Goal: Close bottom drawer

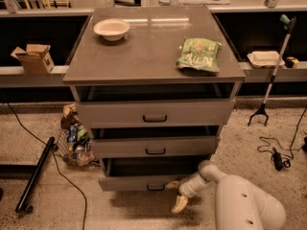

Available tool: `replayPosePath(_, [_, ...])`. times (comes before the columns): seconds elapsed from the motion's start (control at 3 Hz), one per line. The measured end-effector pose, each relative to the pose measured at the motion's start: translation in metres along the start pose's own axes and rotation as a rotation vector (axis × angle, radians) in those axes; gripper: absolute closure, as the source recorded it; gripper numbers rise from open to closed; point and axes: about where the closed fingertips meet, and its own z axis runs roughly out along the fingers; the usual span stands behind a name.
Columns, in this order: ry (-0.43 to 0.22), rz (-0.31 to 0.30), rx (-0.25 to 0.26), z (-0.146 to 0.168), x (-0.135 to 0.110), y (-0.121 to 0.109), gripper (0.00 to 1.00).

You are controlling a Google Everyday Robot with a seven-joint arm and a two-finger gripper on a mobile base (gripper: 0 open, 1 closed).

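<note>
The bottom drawer is the lowest grey drawer of the cabinet. It stands a little way out, with a dark gap showing above its front panel and its small dark handle at the centre. My gripper is at the right end of the drawer front, low to the floor, open. One beige fingertip lies against the front panel and the other points down to the floor. My white arm comes in from the lower right.
The middle drawer and top drawer stand slightly out. A white bowl and a green chip bag lie on the cabinet top. A bag of rubbish and a black pole lie at the left, cables at the right.
</note>
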Motion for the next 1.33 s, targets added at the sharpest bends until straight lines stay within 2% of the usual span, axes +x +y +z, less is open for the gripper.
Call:
replayPosePath(0.33, [0.004, -0.074, 0.076, -0.023, -0.006, -0.043, 0.44])
replayPosePath(0.67, [0.005, -0.103, 0.144, -0.046, -0.008, -0.067, 0.43])
replayPosePath(1.0, [0.004, -0.108, 0.163, -0.051, -0.008, -0.07, 0.19])
replayPosePath(1.33, [-0.011, -0.078, 0.229, -0.076, 0.008, -0.059, 0.0])
